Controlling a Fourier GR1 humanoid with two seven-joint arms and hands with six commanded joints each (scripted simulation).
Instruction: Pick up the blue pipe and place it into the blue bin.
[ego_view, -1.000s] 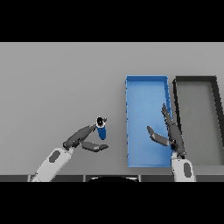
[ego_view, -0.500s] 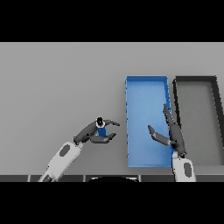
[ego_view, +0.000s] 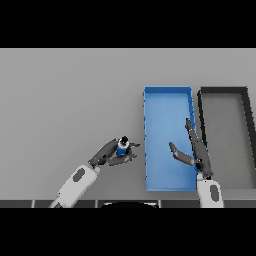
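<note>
Head view: left hand (ego_view: 108, 154) clamped on blue pipe (ego_view: 121, 147), just left of blue bin (ego_view: 167, 101); right hand (ego_view: 192, 152) open.

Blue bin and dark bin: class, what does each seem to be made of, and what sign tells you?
Blue bin: probably plastic, judging by its even bright colour, thin straight walls and matte look. Dark bin: maybe plastic or painted metal, with black rim and plain grey floor; the picture leaves it open.
</note>
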